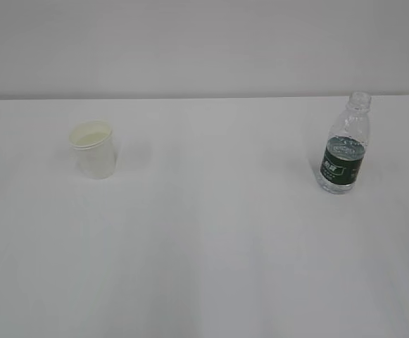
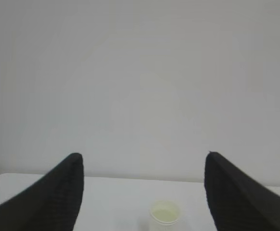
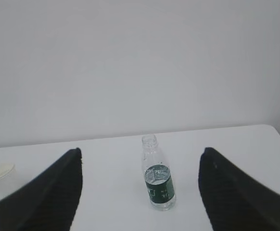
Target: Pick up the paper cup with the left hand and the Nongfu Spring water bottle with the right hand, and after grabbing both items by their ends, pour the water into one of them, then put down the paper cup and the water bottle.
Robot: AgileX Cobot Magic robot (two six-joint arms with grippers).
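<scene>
Your left claw (image 2: 142, 192) and your right claw (image 3: 140, 190) are both wide open and hold nothing, so bring the left one straight to the paper cup (image 1: 93, 148) standing far from the water bottle (image 1: 345, 144), and grab it gently.

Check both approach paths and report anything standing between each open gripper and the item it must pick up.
Nothing visible blocks either path. The left gripper looks straight at the small white paper cup across bare white table. The right gripper frames the clear ribbed plastic bottle with the dark green label, with only bare tabletop between them.
</scene>
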